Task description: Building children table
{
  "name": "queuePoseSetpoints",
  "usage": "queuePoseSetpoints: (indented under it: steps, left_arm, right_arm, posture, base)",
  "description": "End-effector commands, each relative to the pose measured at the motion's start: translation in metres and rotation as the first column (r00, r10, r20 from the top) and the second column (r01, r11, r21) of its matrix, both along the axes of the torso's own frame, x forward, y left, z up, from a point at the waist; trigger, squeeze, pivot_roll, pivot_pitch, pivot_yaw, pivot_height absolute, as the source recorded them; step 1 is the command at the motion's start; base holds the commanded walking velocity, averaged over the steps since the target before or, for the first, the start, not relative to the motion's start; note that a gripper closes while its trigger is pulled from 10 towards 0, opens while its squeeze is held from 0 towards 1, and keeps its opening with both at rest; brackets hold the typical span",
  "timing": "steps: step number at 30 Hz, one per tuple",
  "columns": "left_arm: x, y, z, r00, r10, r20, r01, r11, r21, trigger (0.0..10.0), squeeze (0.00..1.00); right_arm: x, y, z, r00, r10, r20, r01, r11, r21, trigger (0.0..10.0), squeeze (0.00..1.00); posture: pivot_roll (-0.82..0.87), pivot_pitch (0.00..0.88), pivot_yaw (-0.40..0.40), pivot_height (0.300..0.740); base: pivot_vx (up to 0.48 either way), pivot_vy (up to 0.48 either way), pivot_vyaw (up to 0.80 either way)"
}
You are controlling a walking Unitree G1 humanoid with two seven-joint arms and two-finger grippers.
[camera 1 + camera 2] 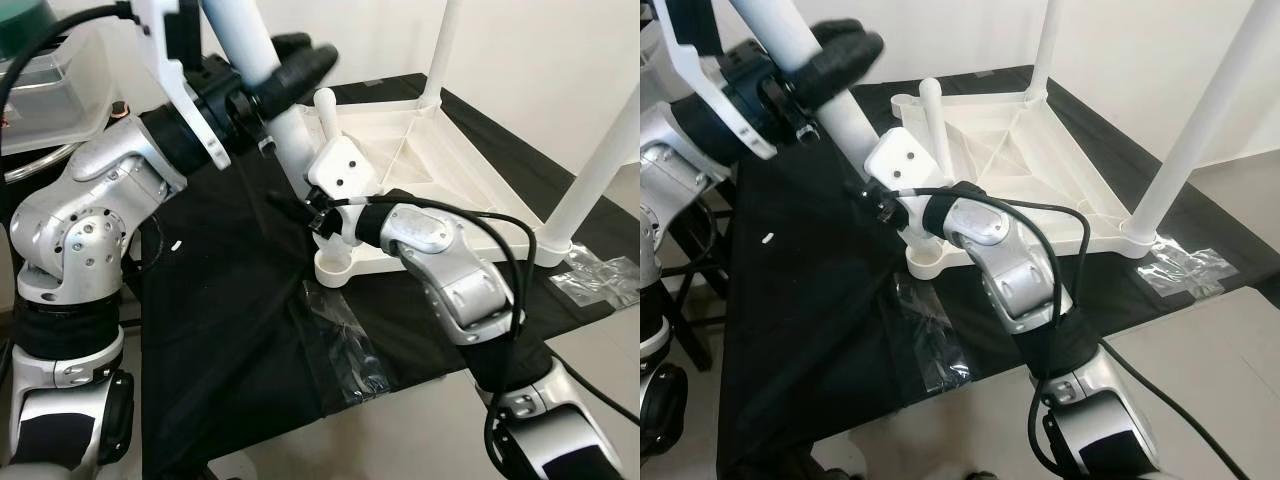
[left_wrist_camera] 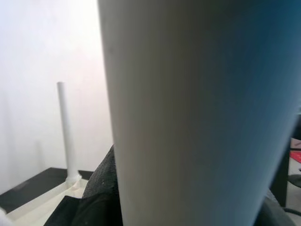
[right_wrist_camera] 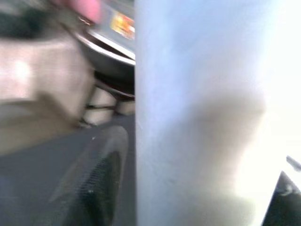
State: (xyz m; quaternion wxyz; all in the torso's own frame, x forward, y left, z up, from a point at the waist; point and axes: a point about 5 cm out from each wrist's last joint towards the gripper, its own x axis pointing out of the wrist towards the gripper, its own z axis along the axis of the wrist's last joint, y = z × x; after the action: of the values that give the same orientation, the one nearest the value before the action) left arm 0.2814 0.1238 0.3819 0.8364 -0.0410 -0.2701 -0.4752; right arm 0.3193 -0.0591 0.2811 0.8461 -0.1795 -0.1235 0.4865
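**Both grippers on the loose leg at the near socket**

You are looking down at a white tabletop lying upside down on a black cloth. Take that tabletop as your landmark. Two legs already stand upright in it: one at its far corner, one at its right-hand corner. A third leg lies on the tabletop, its end showing near the left corner.

The loose leg slants from above the tabletop's left side down toward its near corner socket. Your left gripper is clamped around this leg high up, its black fingers wrapped over the tube. In the left wrist view the leg stands right against the camera, with a finger beside it and the far leg behind.

Your right gripper sits lower, just above the near socket, fingers pinching the leg's lower end. Its wrist view has the leg close up and one dark finger alongside.

You cannot tell whether the leg's foot has entered the socket. Clear tape holds the cloth below the tabletop's near corner, and another piece lies beside its right-hand corner.
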Motion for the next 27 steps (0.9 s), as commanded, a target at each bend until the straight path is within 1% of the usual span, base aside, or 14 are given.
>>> queuePoseSetpoints:
  steps: [1, 2, 3, 6, 7, 8, 9, 11, 13, 15, 16, 18, 19, 27]
  left_arm:
    - [-0.007, -0.007, 0.004, 0.996, -0.059, 0.067, 0.054, 0.996, 0.073, 0.0, 0.00]
    - [-0.008, -0.009, 0.003, 0.994, -0.071, 0.079, 0.062, 0.992, 0.107, 0.0, 0.00]
    - [-0.009, -0.012, 0.001, 0.990, -0.111, 0.086, 0.098, 0.985, 0.145, 0.0, 0.00]
    - [-0.013, -0.018, -0.001, 0.973, -0.210, 0.090, 0.190, 0.963, 0.194, 0.0, 0.00]
    - [-0.016, -0.022, -0.002, 0.959, -0.267, 0.090, 0.244, 0.947, 0.210, 0.0, 0.00]
    - [-0.016, -0.022, -0.002, 0.959, -0.267, 0.090, 0.244, 0.947, 0.210, 0.0, 0.00]
    - [-0.019, -0.025, -0.002, 0.946, -0.311, 0.089, 0.285, 0.932, 0.223, 0.0, 0.00]
    - [-0.026, -0.032, -0.003, 0.908, -0.412, 0.079, 0.383, 0.892, 0.241, 0.0, 0.00]
    - [-0.030, -0.036, -0.003, 0.881, -0.467, 0.071, 0.438, 0.864, 0.250, 0.0, 0.00]
    - [-0.031, -0.038, -0.003, 0.874, -0.480, 0.066, 0.452, 0.857, 0.247, 0.0, 0.00]
    - [-0.033, -0.042, -0.001, 0.865, -0.496, 0.070, 0.467, 0.849, 0.247, 0.0, 0.00]
    - [-0.035, -0.044, 0.000, 0.859, -0.507, 0.073, 0.477, 0.843, 0.247, 0.0, 0.00]
    - [-0.041, -0.053, 0.007, 0.847, -0.523, 0.092, 0.489, 0.836, 0.251, 0.0, 0.00]
    - [-0.049, -0.064, 0.017, 0.833, -0.539, 0.121, 0.499, 0.829, 0.253, 0.0, 0.00]
  right_arm:
    - [-0.018, -0.003, 0.015, 0.968, 0.250, 0.004, -0.250, 0.968, -0.027, 10.0, 1.00]
    - [-0.022, -0.005, 0.016, 0.954, 0.299, 0.017, -0.297, 0.953, -0.062, 10.0, 1.00]
    - [-0.021, -0.009, 0.019, 0.948, 0.318, 0.013, -0.317, 0.946, -0.068, 10.0, 1.00]
    - [-0.014, -0.013, 0.022, 0.943, 0.333, -0.018, -0.333, 0.939, -0.086, 10.0, 1.00]
    - [-0.013, -0.013, 0.021, 0.937, 0.349, -0.036, -0.350, 0.931, -0.100, 10.0, 0.66]
    - [-0.013, -0.013, 0.021, 0.937, 0.349, -0.036, -0.350, 0.931, -0.100, 10.0, 0.66]
    - [-0.012, -0.014, 0.021, 0.931, 0.361, -0.049, -0.364, 0.925, -0.108, 10.0, 0.00]
    - [-0.008, -0.013, 0.019, 0.915, 0.392, -0.091, -0.400, 0.910, -0.103, 10.0, 0.00]
    - [-0.006, -0.011, 0.016, 0.907, 0.406, -0.112, -0.417, 0.902, -0.111, 10.0, 0.00]
    - [-0.006, -0.010, 0.014, 0.902, 0.414, -0.124, -0.427, 0.896, -0.118, 10.0, 0.00]
    - [-0.007, -0.008, 0.010, 0.890, 0.432, -0.146, -0.449, 0.885, -0.122, 9.7, 0.00]
    - [-0.008, -0.006, 0.008, 0.881, 0.445, -0.161, -0.466, 0.876, -0.123, 9.7, 0.00]
    - [-0.010, -0.004, 0.003, 0.869, 0.461, -0.179, -0.484, 0.866, -0.122, 0.0, 0.00]
    - [-0.009, 0.000, 0.000, 0.875, 0.441, -0.200, -0.466, 0.880, -0.095, 0.0, 0.00]
  posture:
    - [0.05, 0.084, -0.005, 0.740]
    - [0.05, 0.084, -0.005, 0.740]
    - [0.05, 0.083, -0.007, 0.740]
    - [0.05, 0.079, -0.009, 0.740]
    - [0.04, 0.079, -0.010, 0.740]
    - [0.04, 0.079, -0.010, 0.740]
    - [0.04, 0.079, -0.010, 0.740]
    - [0.04, 0.078, -0.012, 0.740]
    - [0.04, 0.079, -0.011, 0.740]
    - [0.04, 0.078, -0.012, 0.740]
    - [0.04, 0.078, -0.012, 0.740]
    - [0.04, 0.078, -0.012, 0.740]
    - [0.04, 0.080, -0.012, 0.740]
    - [0.04, 0.079, -0.010, 0.740]
  base:
    - [0.000, 0.000, 0.00]
    - [0.000, 0.000, 0.00]
    - [0.000, 0.000, 0.00]
    - [0.000, 0.000, 0.00]
    - [0.000, 0.000, 0.00]
    - [0.000, 0.000, 0.00]
    - [0.000, 0.000, 0.00]
    - [0.000, 0.000, 0.00]
    - [0.000, 0.000, 0.00]
    - [0.000, 0.000, 0.00]
    - [0.000, 0.000, 0.00]
    - [0.000, 0.000, 0.00]
    - [0.000, 0.000, 0.00]
    - [0.000, 0.000, 0.00]
